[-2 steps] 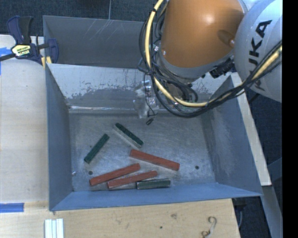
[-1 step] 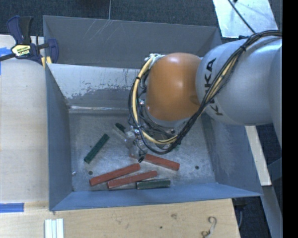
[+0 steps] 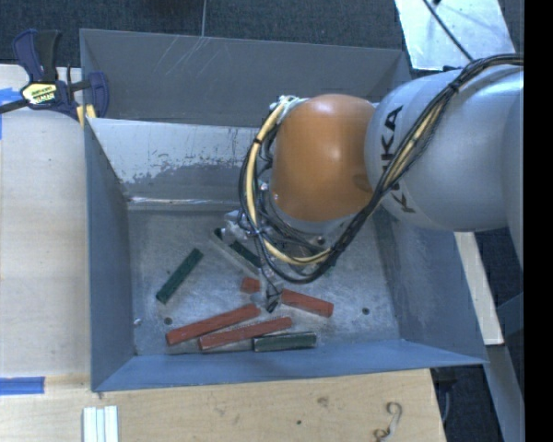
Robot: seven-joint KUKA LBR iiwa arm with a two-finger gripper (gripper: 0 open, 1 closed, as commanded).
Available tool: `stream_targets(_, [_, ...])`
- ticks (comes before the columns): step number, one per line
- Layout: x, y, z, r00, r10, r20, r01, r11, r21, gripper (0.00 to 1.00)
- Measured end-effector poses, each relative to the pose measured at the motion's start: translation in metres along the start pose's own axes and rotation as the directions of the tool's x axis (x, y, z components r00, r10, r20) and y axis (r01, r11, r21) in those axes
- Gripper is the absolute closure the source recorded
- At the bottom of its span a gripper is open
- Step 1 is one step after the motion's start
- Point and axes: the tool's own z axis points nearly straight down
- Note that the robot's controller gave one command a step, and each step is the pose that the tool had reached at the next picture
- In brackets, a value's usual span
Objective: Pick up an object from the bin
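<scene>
The bin [image 3: 111, 247] is grey sheet metal with sloping walls. Its flat floor is speckled and scuffed, and its far wall is scratched. Flat, straight-edged, matt bars lie on the floor. A green bar [image 3: 180, 275] lies slanted at the left, apart from the rest. A long bar [image 3: 212, 325], red-brown, lies by the near wall with its twin [image 3: 246, 332] touching it on the near side. A dark bar [image 3: 284, 343] lies just right of the twin at the foot of that wall. A short red bar [image 3: 306, 304] lies slanted right of centre, and a small orange-red stub [image 3: 250, 285] sits to its left.

The gripper [image 3: 271, 295] hangs under the arm's smooth, rounded orange cover [image 3: 318, 159], which is ringed by yellow and black cables [image 3: 258, 178]. Its tip comes down between the stub and the short red bar, close to both. I cannot tell whether it is spread or closed, or whether it touches either piece.

The floor lies open at the left and far left. On the right the arm crowds the wall.
</scene>
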Motion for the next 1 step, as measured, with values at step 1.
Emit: stream_targets(1, [-0.0090,-0.0001,0.0884,0.987,-0.159,-0.008,0.159,0.987,-0.002,0.00])
